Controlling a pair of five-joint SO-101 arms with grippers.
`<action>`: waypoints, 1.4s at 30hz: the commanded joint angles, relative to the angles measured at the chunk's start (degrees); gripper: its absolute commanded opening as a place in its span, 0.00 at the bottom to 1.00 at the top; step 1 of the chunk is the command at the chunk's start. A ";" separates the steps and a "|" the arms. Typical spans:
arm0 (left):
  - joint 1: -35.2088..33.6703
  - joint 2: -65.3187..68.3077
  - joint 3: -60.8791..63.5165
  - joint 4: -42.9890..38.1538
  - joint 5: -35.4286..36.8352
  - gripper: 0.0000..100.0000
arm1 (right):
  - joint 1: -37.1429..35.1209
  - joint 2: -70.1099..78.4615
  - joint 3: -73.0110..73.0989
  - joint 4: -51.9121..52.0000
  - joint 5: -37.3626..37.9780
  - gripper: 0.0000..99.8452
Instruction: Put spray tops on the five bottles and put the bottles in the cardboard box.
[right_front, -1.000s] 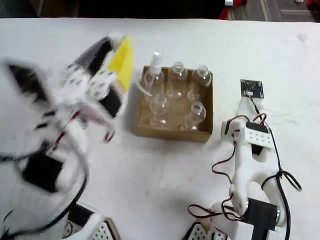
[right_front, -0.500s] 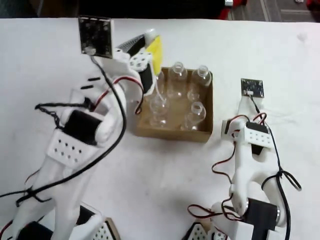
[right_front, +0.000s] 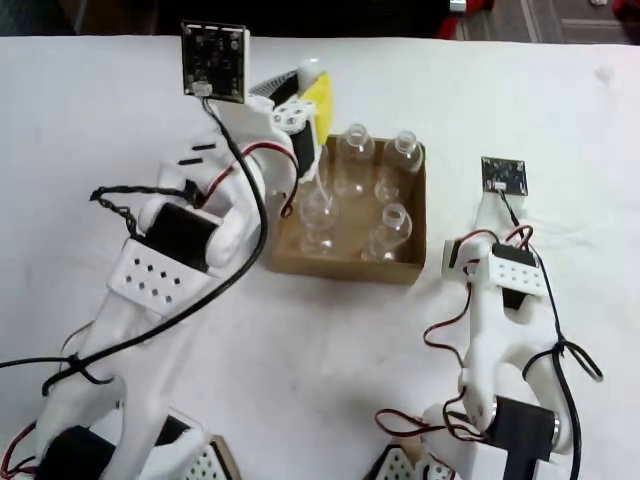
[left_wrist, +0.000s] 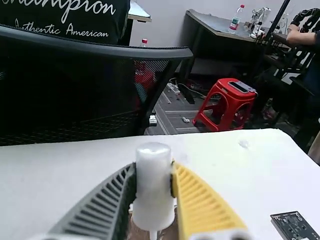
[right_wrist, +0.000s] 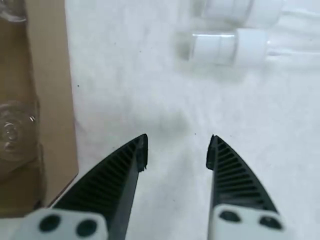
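Left wrist view, gripper (left_wrist: 154, 171) clasping spray top (left_wrist: 152, 187), mesh chair (left_wrist: 75, 85) behind

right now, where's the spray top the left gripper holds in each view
High view: spray top in the left gripper, at the far-left corner of the cardboard box.
Left wrist view: clamped between grey and yellow fingers.
Right wrist view: faces the table beside the box.
Shared landmark: the box, high and right wrist views.
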 joint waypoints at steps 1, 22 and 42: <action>-0.92 0.22 -3.52 -1.93 -0.53 0.02 | -0.31 -0.31 -0.26 -0.84 0.79 0.18; -0.48 -0.31 10.37 -16.70 -3.96 0.02 | -0.31 -0.31 -0.26 -0.84 0.79 0.18; -0.31 -0.31 17.49 -17.41 -3.96 0.02 | -0.40 -0.31 -0.44 -0.84 0.79 0.18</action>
